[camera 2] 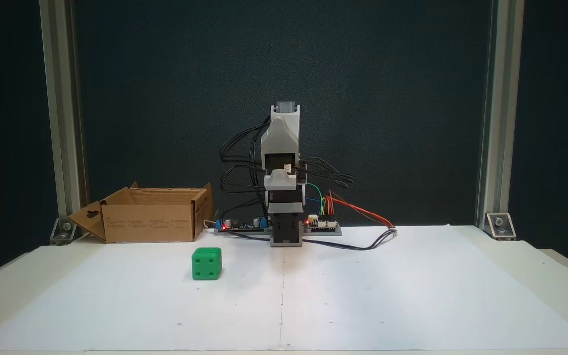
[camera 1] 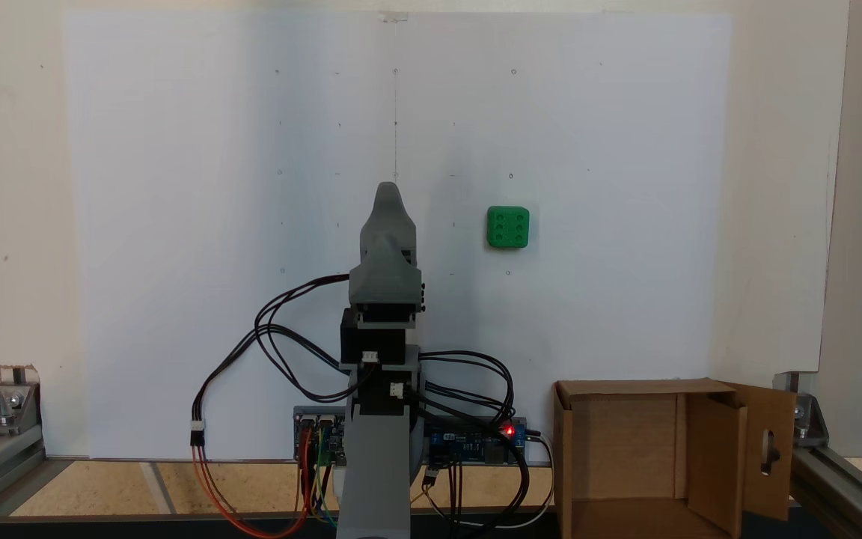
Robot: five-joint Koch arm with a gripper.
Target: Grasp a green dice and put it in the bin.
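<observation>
The end effector (camera 1: 390, 196) is folded over the arm's base, holding nothing; its jaws are partly parted. The bin (camera 2: 148, 222) stands open beside the base. The green dice (camera 1: 508, 227) rests on the tabletop (camera 2: 412, 296), apart from both.

A dark blue backdrop (camera 2: 165, 98) stands behind the white table (camera 2: 412, 296), between aluminium posts (camera 2: 491, 123).

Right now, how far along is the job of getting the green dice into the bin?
Nothing looks done yet. The green dice sits alone on the white sheet, apart from the hand, which is folded in over the arm's base. The bin stands open with no dice visible inside. Reaching, grasping, carrying and dropping all remain.
</observation>
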